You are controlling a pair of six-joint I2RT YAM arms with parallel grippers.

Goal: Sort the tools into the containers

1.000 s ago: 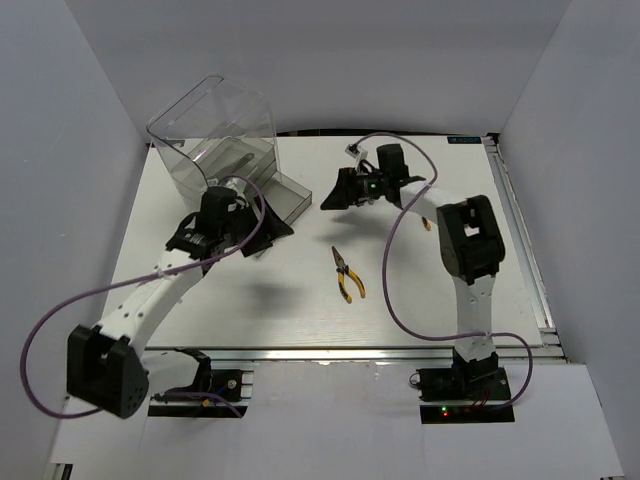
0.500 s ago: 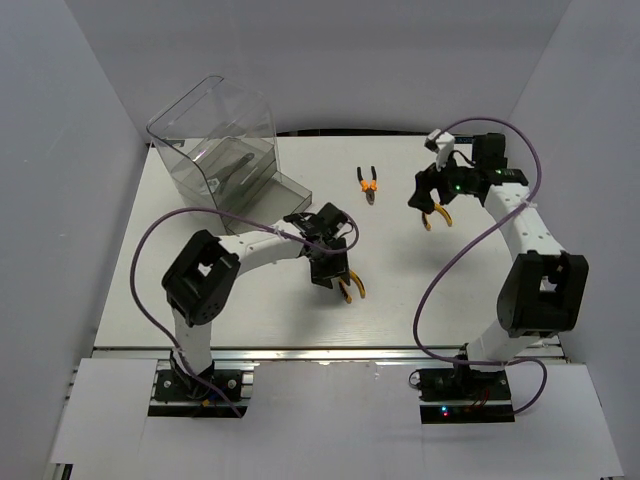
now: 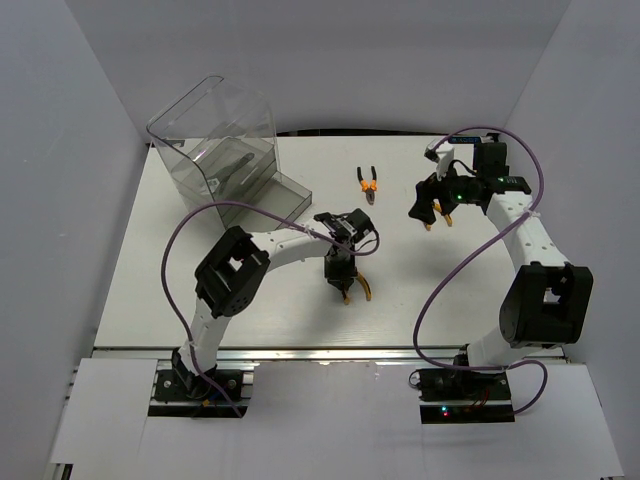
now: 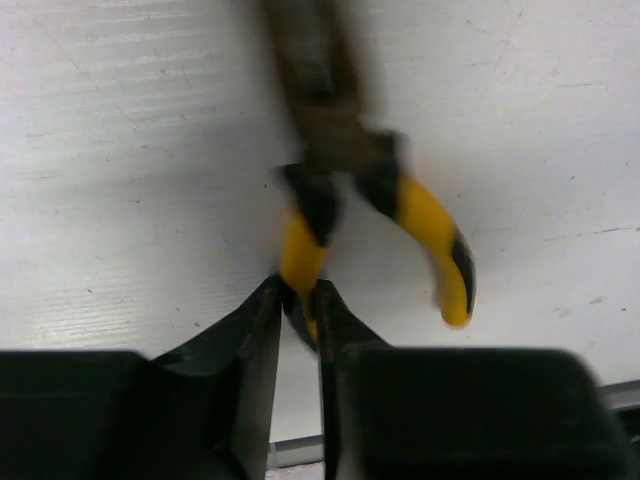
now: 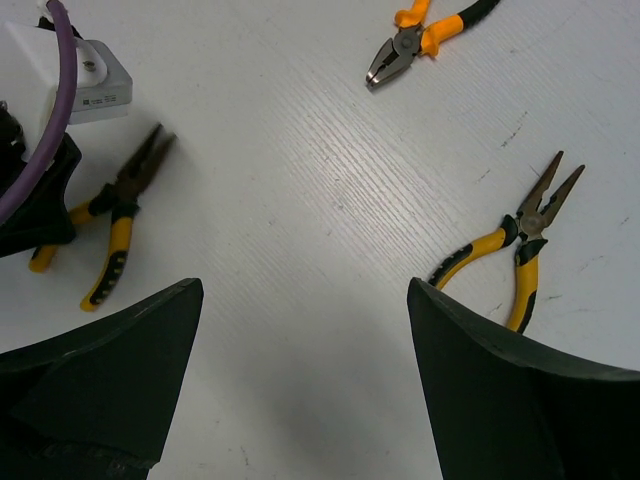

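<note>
The left claw (image 4: 296, 292) is closed on one yellow handle of the near pliers (image 4: 345, 165) (the grip is taken at the handle's tip, and the other handle is splayed off to the side). These pliers are laid flat on the table (image 3: 300, 325) with the nose pointed away from the claw, and they are blurred in the wrist view. From above, they are seen around the middle of the table, toward its front edge.

The right claw (image 5: 305, 385) is spread wide and grips nothing (only bare table is framed between its fingers). The right pliers (image 5: 520, 232), long-nosed and yellow-handled, are seen flat on the table just beside its right finger. The orange pliers (image 5: 425, 30) are laid farther off, toward the back of the table, apart from both claws.

The cabinet (image 3: 215, 140) is set at the far left corner, well apart from all three pliers. A drawer (image 3: 288, 197) is drawn out at its base, toward the table's middle. A pale long shape is seen through the clear walls (it cannot be identified).
</note>
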